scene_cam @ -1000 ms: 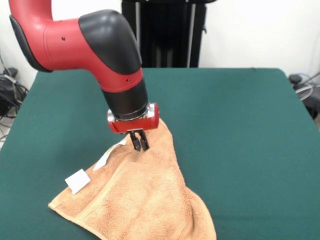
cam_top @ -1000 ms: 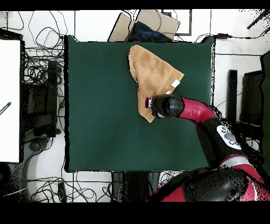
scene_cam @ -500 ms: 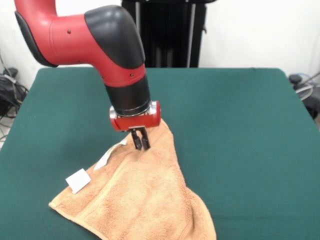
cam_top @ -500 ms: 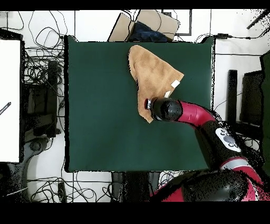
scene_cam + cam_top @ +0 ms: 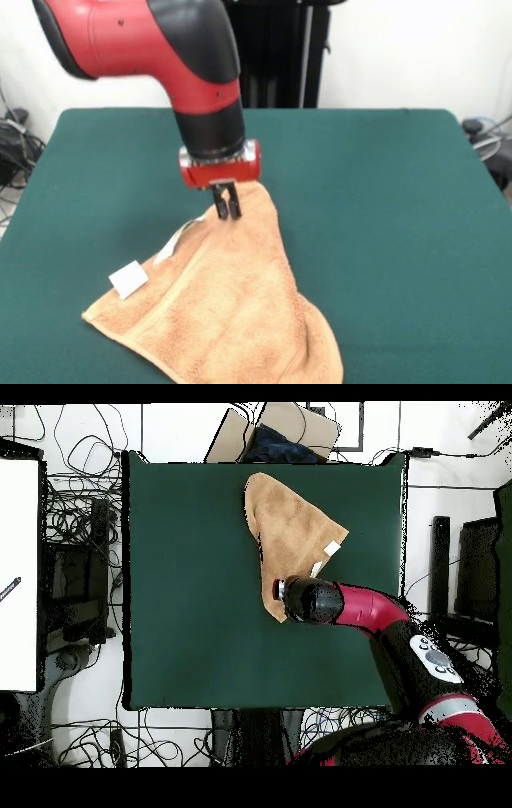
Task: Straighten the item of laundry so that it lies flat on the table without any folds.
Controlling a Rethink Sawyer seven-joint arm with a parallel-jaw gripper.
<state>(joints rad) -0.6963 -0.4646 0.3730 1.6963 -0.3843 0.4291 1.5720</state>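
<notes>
Bright, even room light falls on the dark green felt tabletop [image 5: 384, 208], shadows soft, faint sheen on the glossy red and black arm [image 5: 144, 36].

Towel [image 5: 232, 308]: on the table [image 5: 384, 200], toward its near edge in the front view, left of centre; far corner raised off the surface. Gripper [image 5: 227, 210]: above that raised corner, touching it. White tag [image 5: 128, 279]: on the towel's left edge, near its left corner
</notes>
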